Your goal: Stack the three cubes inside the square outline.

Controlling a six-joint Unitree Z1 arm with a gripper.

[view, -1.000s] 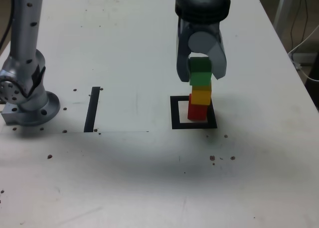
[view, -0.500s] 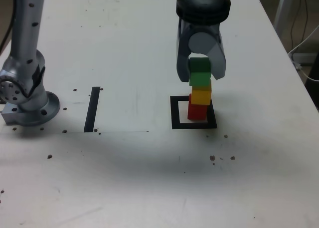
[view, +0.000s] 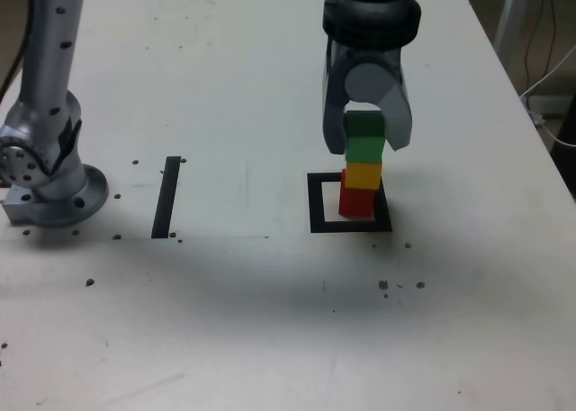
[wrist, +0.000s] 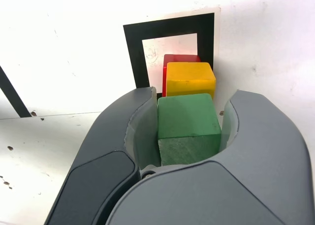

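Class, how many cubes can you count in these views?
3: the red cube inside the square outline, the yellow cube on it, and the green cube between the gripper's fingertips.

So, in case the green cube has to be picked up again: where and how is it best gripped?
Probably by two opposite upright sides, the tool coming from above. The green cube is on the yellow cube, its flat side faces turned to the tool's fingers; gripping level and high should leave the yellow one undisturbed.
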